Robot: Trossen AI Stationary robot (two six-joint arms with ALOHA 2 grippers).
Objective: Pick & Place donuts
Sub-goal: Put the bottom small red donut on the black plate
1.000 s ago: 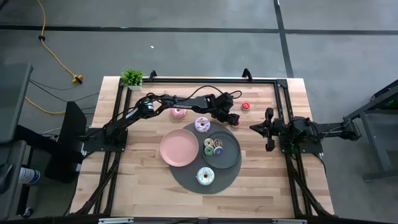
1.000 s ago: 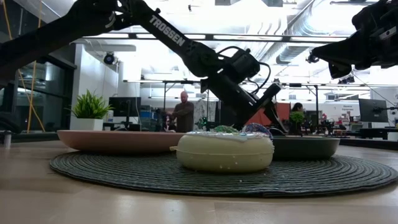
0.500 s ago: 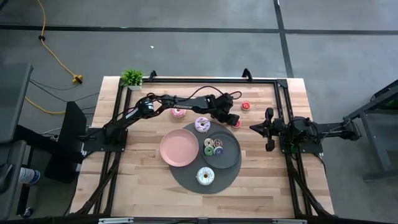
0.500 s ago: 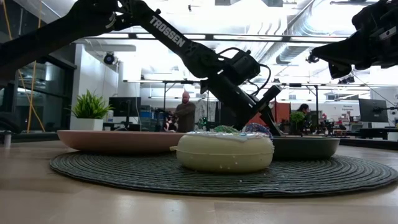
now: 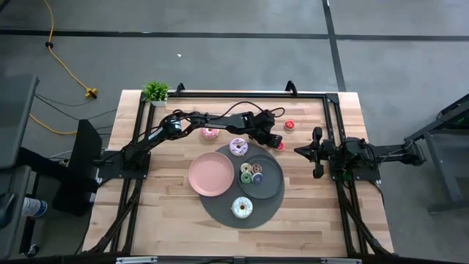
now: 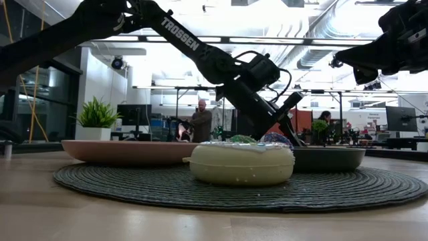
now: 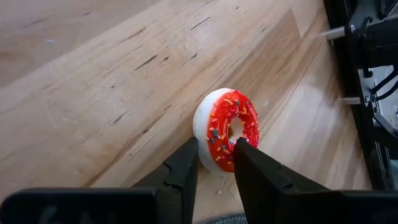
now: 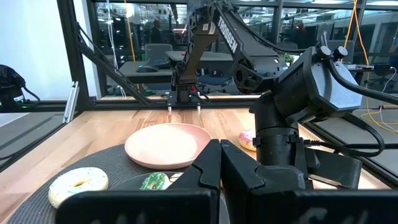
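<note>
A tiny red-iced donut (image 7: 227, 127) with a white underside stands tipped on its edge between the fingers of my left gripper (image 7: 214, 149). In the high view this gripper (image 5: 275, 141) is over the table's far right part, just beyond the grey plate (image 5: 272, 187). A second red donut (image 5: 289, 125) lies farther off. Two pink-iced donuts (image 5: 210, 133) (image 5: 239, 147) and a white one (image 5: 242, 208) lie loose. Four tiny donuts (image 5: 252, 173) sit in the grey plate. My right gripper (image 5: 299, 150) waits shut at the right edge. My left gripper pinches the red donut's near rim (image 7: 217, 160) across its thickness. One finger (image 7: 186, 163) is on the white underside and the other (image 7: 244, 152) on the iced face by the hole. The fingers slant down at it. The donut stands tilted on edge.
A pink plate (image 5: 211, 174) and the grey plate rest on a round dark mat (image 5: 220, 213). A small potted plant (image 5: 155, 91) stands at the far left corner. A black frame (image 5: 330, 110) runs along the table's far and side edges. Bare wood lies near the front.
My left gripper has closed on the red donut. The right arm has kept still.
</note>
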